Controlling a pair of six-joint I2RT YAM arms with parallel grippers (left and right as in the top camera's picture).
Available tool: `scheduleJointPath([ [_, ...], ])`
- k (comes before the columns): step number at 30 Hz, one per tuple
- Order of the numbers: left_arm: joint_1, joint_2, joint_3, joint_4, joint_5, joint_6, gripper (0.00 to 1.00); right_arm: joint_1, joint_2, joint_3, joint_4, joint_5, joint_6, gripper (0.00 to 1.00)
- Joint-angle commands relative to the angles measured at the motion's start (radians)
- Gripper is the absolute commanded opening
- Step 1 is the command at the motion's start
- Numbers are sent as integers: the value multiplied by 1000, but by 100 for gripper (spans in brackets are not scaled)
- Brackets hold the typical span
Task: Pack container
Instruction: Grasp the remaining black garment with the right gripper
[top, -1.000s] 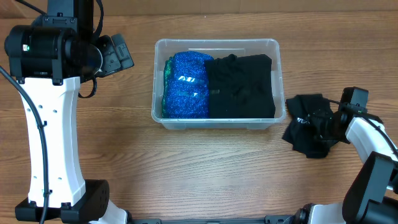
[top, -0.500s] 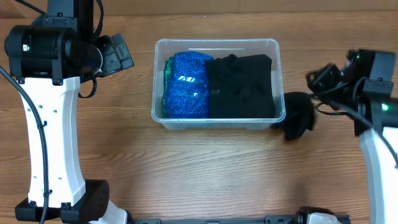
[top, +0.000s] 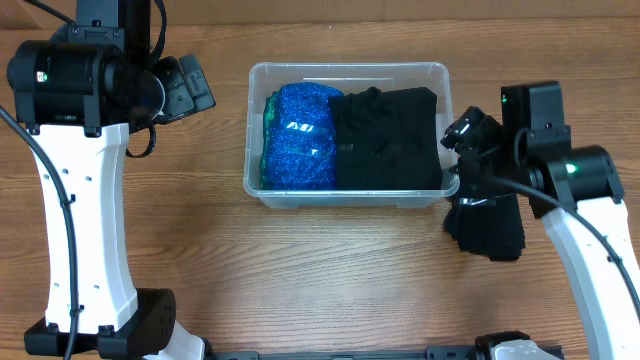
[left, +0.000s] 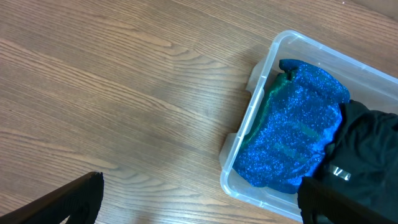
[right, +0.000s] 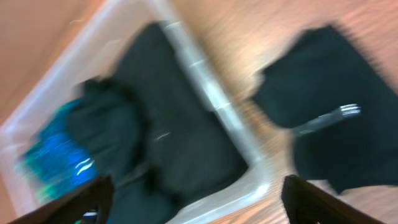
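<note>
On the far middle of the wooden tabletop (top: 300, 280) sits the clear rectangular plastic container (top: 350, 66) with rounded corners and a moulded rim. Its long sides run left to right. Inside, a sparkly blue fabric bundle (top: 300, 140) with a strip of green at its left edge fills the left half. A folded black garment (top: 388, 140) fills the right half, and the two press against each other along the middle.

A second folded black cloth (top: 487, 228) lies outside the container, on the tabletop just beside its near right corner. Whether it touches the wall cannot be told.

The right gripper (top: 467, 133) hangs over the container's right rim, above the gap between the packed garment and the loose cloth. Although the right wrist view is motion-blurred, it shows the fingers spread wide apart with nothing clamped between them.

The left gripper (top: 192, 88) is held high over bare tabletop, well apart from the container's far left corner. Its fingers (left: 74, 196) are likewise spread wide and empty. The left wrist view looks down on the wood grain and the container's left end.
</note>
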Motion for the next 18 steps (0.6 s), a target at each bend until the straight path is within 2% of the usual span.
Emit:
scheduleJointPath([
  [1,4,-1,-2,-2,-13,15,100,-58,86,2,-11,124,-3,96],
  [9,4,-1,-2,-2,-13,15,100,-188,307,2,-40,124,-33,100],
  [13,4,-1,-2,-2,-13,15,100,-256,378,2,-26,21,-153,100],
  [18,4,-1,-2,-2,-13,15,100,-292,410,-30,-13,12,-217,100],
])
